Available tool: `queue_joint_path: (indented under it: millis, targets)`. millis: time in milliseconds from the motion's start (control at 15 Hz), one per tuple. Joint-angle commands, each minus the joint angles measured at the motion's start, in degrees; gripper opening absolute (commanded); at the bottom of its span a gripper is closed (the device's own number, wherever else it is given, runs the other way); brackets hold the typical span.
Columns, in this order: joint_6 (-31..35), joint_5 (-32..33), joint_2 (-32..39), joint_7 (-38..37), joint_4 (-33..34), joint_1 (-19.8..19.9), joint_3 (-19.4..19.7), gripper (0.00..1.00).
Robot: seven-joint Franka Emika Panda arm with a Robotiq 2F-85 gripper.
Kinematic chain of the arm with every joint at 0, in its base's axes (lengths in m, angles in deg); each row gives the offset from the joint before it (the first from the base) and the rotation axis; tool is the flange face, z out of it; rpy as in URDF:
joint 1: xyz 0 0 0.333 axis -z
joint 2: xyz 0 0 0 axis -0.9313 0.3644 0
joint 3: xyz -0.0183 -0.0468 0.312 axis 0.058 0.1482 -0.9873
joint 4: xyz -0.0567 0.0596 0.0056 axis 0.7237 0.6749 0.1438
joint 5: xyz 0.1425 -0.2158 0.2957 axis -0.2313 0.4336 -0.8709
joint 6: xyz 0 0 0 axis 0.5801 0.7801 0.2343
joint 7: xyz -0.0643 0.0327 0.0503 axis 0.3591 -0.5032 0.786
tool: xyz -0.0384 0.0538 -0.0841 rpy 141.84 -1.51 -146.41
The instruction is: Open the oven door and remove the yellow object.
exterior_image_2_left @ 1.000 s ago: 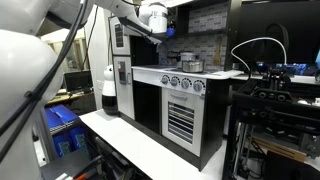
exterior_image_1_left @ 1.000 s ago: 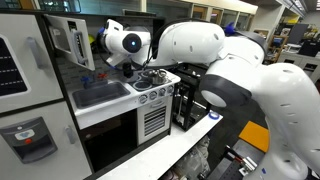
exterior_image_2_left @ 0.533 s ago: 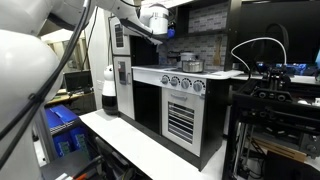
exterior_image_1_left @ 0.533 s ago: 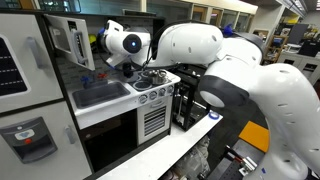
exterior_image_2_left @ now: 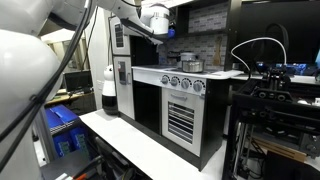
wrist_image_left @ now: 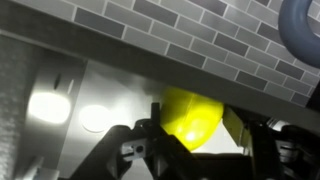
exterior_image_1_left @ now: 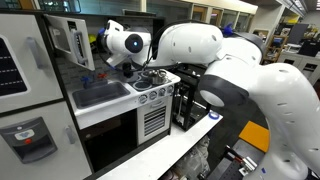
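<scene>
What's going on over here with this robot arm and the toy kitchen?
A white robot arm is reaching up into the white toy kitchen, beside the small white-framed oven door with a dark window, which stands open. In the wrist view its gripper straddles a small bright yellow ball, one finger on each side. Whether the fingers grip the ball is unclear.

- We see no shift of the white robot arm [exterior_image_1_left: 190, 45].
- Any closing of its fingers [wrist_image_left: 125, 150] beside the small bright yellow ball [wrist_image_left: 192, 118], we cannot tell.
</scene>
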Motion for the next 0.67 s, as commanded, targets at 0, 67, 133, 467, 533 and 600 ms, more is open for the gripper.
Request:
queue_joint_path:
  millis: [0,67,133,467,533,600]
  targets:
    - [1.2,0.5,-0.2,0.9,0.7,1.1,-0.7,0.39]
    - [0.9,0.6,-0.6,0.9,0.1,0.7,-0.4,0.39]
    - [0.7,1.2,-1.8,1.0,-1.2,-0.1,-0.5,0.39]
    - [0.1,2.1,-5.4,0.3,-4.7,-4.6,2.8,0.39]
    - [0.1,2.4,-6.2,0.4,-5.5,-5.5,3.3,0.39]
    - [0.0,2.9,-7.3,0.6,-6.5,-6.6,3.7,0.39]
